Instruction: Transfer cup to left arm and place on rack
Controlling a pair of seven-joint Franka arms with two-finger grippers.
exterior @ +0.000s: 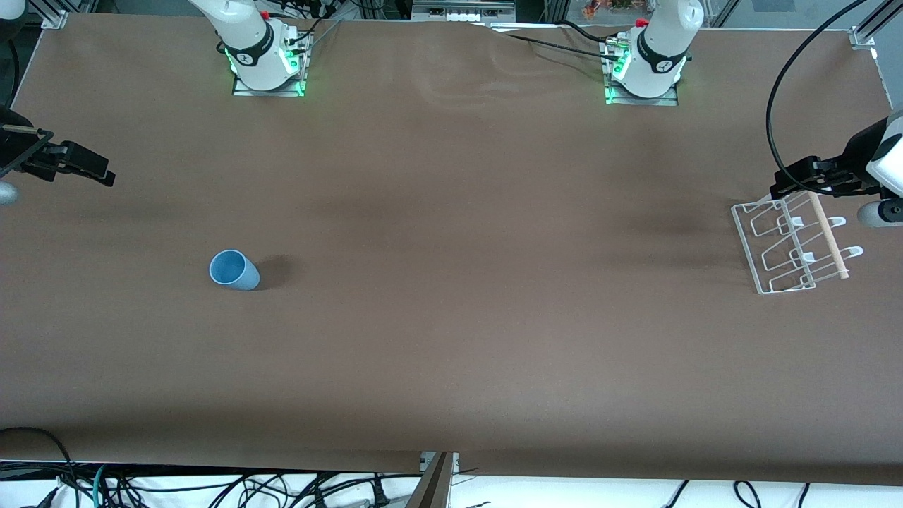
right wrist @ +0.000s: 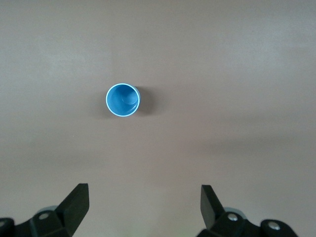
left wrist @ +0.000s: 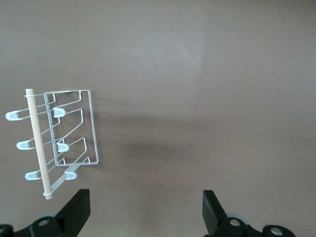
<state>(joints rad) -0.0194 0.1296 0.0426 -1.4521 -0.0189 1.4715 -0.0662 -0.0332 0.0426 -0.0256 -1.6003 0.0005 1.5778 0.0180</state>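
Blue cup (exterior: 235,270) untouched; both grippers apparently wide open, empty.

From a high camera across the brown table (exterior: 451,339) we look down and toward the two white arm bases, which stand along its far edge, and we take in the whole tabletop from well back. From the left arm's wrist we look straight down past its spread black fingers (left wrist: 79,210) onto the small white wire rack with its light wooden dowel (left wrist: 69,133), seen much nearer; the front view shares that rack (exterior: 794,243) at the left arm's end of the table. From the right wrist we look straight down onto the upright light blue plastic cup (right wrist: 123,100), shared with the front view (exterior: 234,270), between that wrist's black fingers (right wrist: 76,205).
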